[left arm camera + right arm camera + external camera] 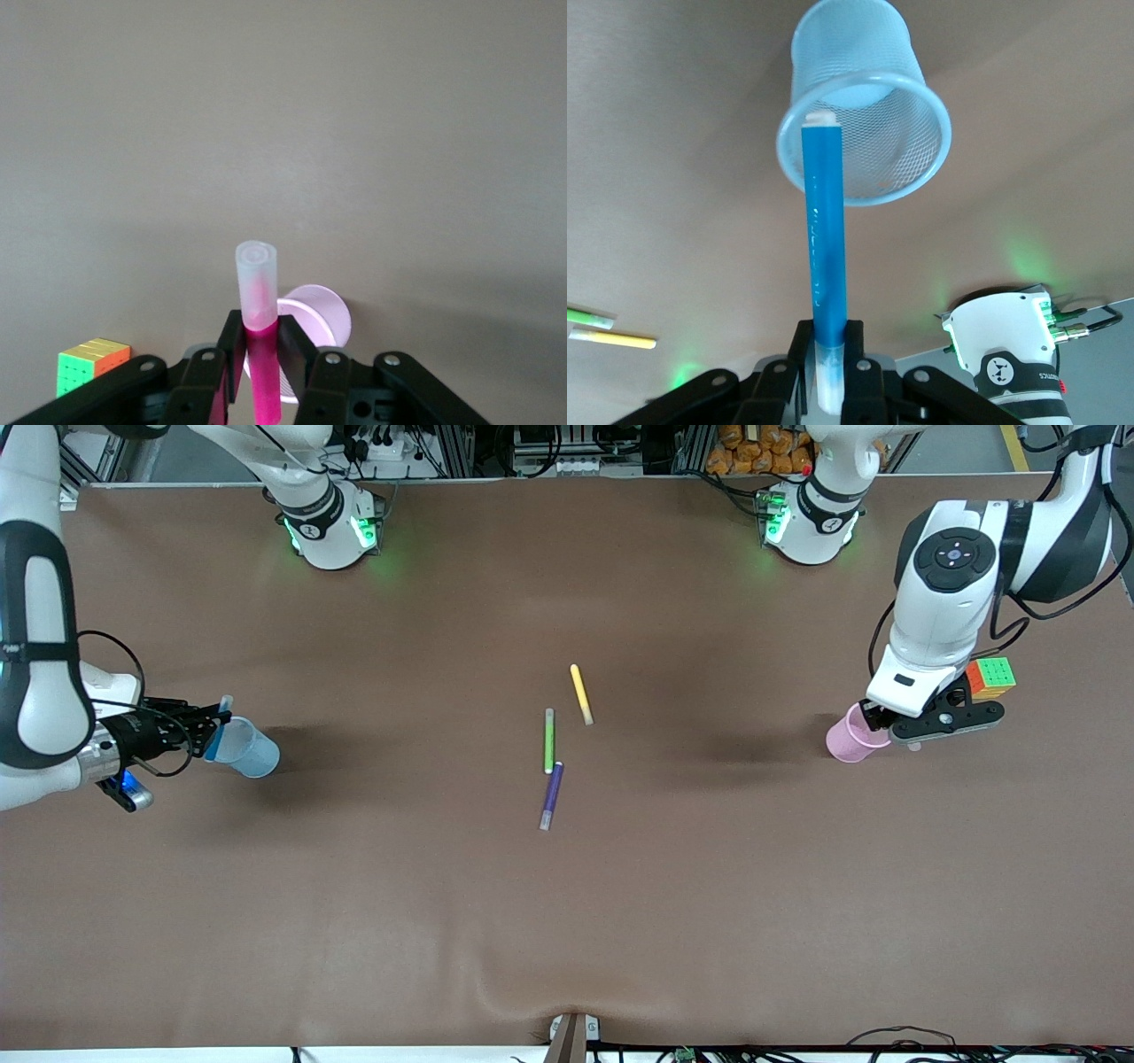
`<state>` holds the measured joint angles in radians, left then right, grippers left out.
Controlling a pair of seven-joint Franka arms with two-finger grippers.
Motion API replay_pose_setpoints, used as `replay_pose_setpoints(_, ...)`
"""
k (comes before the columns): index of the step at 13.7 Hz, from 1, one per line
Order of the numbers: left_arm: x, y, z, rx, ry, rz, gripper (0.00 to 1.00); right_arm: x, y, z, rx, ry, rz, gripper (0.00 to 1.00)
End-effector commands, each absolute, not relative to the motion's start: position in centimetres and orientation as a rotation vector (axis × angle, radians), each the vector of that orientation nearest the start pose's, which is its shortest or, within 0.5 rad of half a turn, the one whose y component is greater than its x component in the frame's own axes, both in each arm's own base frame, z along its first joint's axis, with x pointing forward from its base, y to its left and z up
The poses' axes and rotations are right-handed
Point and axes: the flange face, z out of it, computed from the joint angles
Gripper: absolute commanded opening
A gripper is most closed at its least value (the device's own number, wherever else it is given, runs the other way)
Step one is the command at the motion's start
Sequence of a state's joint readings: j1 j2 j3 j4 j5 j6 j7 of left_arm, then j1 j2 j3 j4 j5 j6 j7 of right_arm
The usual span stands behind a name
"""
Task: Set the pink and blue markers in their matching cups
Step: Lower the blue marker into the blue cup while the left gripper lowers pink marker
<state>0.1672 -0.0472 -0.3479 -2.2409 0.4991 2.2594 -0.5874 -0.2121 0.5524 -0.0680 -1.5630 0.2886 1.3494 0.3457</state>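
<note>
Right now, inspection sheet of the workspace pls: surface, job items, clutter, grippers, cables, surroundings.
Surface: brown table cover, a wrinkle at the edge nearest the front camera.
Job's things: blue marker held at the rim of the blue cup; pink marker held at the pink cup. Neither released.
Clutter: yellow marker, green marker and purple marker lie mid-table; colour cube beside the pink cup.
Grippers: right gripper shut on the blue marker; left gripper shut on the pink marker.
Cables: black leads loop along both arms' wrists.
Surroundings: arm bases lit green; frames and gear past the table edge.
</note>
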Motion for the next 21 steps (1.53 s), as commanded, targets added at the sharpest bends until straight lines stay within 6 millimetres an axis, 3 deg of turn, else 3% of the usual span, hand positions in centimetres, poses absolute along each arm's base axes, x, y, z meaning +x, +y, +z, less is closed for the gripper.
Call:
replay_pose_setpoints(1,50.4,-7.9,38.8,-2.737,-0.194,-0.414,0.0,58.1,-12.0,28.9,-2.505,0.874,1.135,0.0)
replay_pose_setpoints(3,51.2,-5.4,38.6,-2.757,-0.328,-0.506,0.0,57.7,-12.0,28.3,-2.497,0.844,1.146,0.0)
replay_pose_setpoints(6,50.9,-5.3,37.0,-2.789,-0.364,-0.524,0.0,57.2,-12.5,27.4,-2.481,0.834,1.161,0.0)
replay_pose_setpoints(8,50.3,-5.3,35.7,-2.811,-0.415,-0.54,0.0,56.8,-13.9,26.3,-2.46,0.815,1.161,0.0)
replay_pose_setpoints(11,49.5,-4.2,34.4,-2.813,-0.402,-0.577,0.0,56.8,-14.0,25.4,-2.455,0.81,1.17,0.0)
replay_pose_setpoints(14,49.1,-4.4,32.6,-2.813,-0.399,-0.584,0.0,56.7,-14.1,24.3,-2.451,0.755,1.167,0.0)
replay_pose_setpoints(15,48.9,-4.4,32.0,-2.802,-0.415,-0.588,0.0,56.8,-14.1,23.9,-2.454,0.755,1.16,0.15)
replay_pose_setpoints(18,48.5,-4.8,30.0,-2.768,-0.474,-0.608,0.0,56.9,-14.3,23.2,-2.46,0.719,1.145,0.35)
replay_pose_setpoints(20,48.3,-4.9,29.2,-2.747,-0.484,-0.629,0.0,57.1,-14.3,23.4,-2.464,0.718,1.137,0.67)
replay_pose_setpoints(21,48.3,-5.0,29.2,-2.746,-0.493,-0.633,0.0,57.1,-14.3,23.4,-2.464,0.718,1.137,0.96)
